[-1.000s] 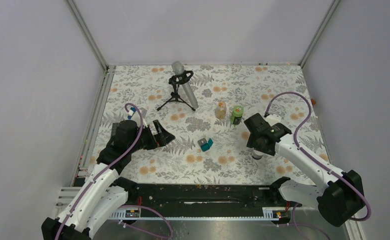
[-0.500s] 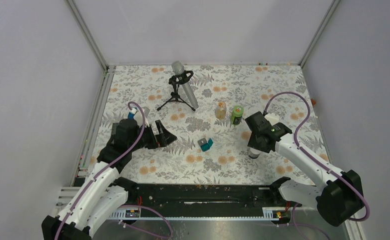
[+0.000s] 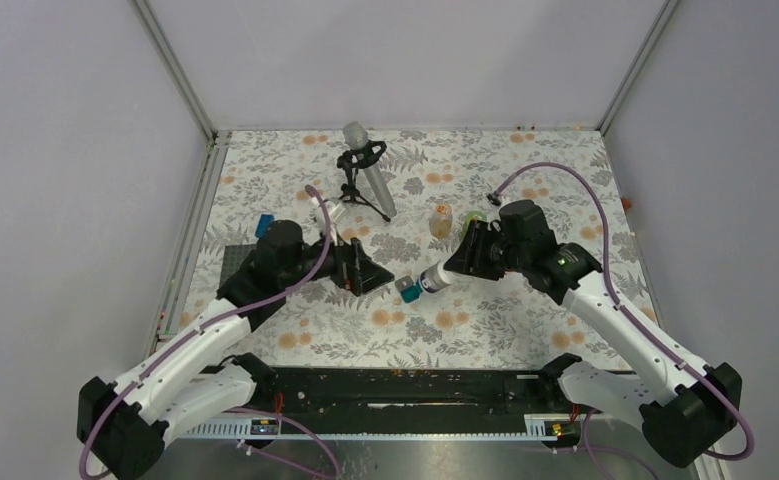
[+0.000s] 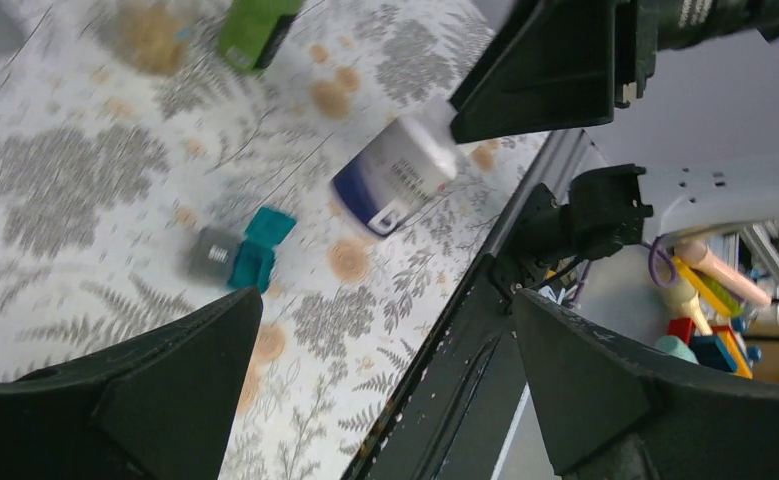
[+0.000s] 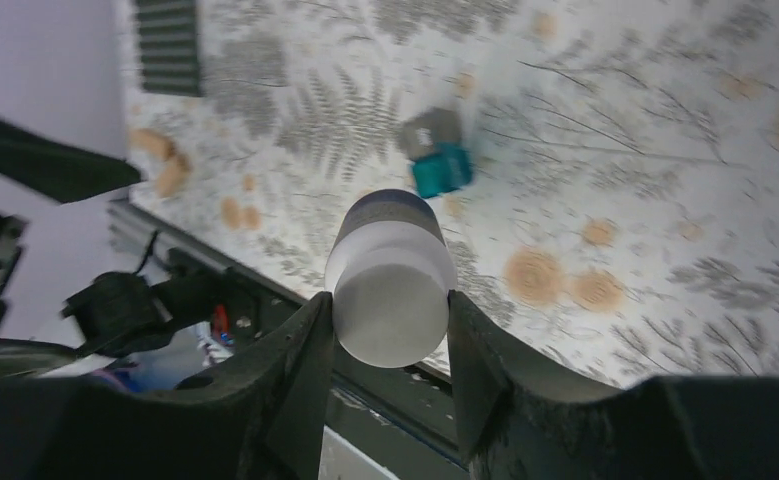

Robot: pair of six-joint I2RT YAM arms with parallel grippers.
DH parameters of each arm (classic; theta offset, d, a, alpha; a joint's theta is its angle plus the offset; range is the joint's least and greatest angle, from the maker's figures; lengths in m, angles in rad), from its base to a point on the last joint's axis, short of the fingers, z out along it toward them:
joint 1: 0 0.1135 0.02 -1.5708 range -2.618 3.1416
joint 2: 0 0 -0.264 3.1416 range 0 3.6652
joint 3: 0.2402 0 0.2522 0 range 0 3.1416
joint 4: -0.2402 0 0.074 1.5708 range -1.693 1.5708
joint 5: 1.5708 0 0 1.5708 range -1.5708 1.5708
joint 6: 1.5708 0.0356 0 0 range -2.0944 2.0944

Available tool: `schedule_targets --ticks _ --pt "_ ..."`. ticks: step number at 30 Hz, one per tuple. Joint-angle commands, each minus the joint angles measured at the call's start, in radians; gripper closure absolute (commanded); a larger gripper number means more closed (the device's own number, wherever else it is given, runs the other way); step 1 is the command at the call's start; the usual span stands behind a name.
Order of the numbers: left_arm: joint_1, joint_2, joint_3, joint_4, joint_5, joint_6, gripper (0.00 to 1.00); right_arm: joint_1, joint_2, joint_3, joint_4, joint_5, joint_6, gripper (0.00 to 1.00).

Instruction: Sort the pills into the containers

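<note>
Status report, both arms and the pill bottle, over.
Left gripper open, empty. Right gripper shut on white pill bottle, tipped sideways near teal pill box. Nothing blocking.

We note white bottle (image 3: 435, 279), dark-blue band at low end, tilted off table at centre, pinched in right gripper (image 5: 390, 335). Small teal-and-grey box (image 3: 410, 290) lies just left, below it. Amber bottle (image 3: 442, 220) upright farther back; green bottle (image 3: 475, 217) beside it, partly hidden.

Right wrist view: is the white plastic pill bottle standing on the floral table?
No, the right gripper holds the white plastic bottle above the floral table.
</note>
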Motion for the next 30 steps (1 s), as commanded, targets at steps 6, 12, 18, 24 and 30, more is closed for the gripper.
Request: schedule_targets --ticks 6,12,18,24,30 --pt "-0.143 0.166 0.165 0.158 0.078 0.219 0.05 0.055 0.006 0.117 0.215 -0.345 -0.058 0.81" --pt "-0.143 0.213 0.244 0.03 0.26 0.354 0.06 0.059 -0.002 0.115 0.234 -0.516 -0.111 0.81" --pt "-0.142 0.238 0.24 0.005 0.369 0.354 0.18 0.059 -0.023 0.125 0.243 -0.577 -0.132 0.81" --pt "-0.143 0.259 0.239 0.005 0.454 0.34 0.2 0.06 -0.027 0.126 0.243 -0.614 -0.167 0.82" --pt "-0.144 0.276 0.246 0.008 0.478 0.31 0.27 0.06 -0.034 0.135 0.261 -0.635 -0.178 0.82"
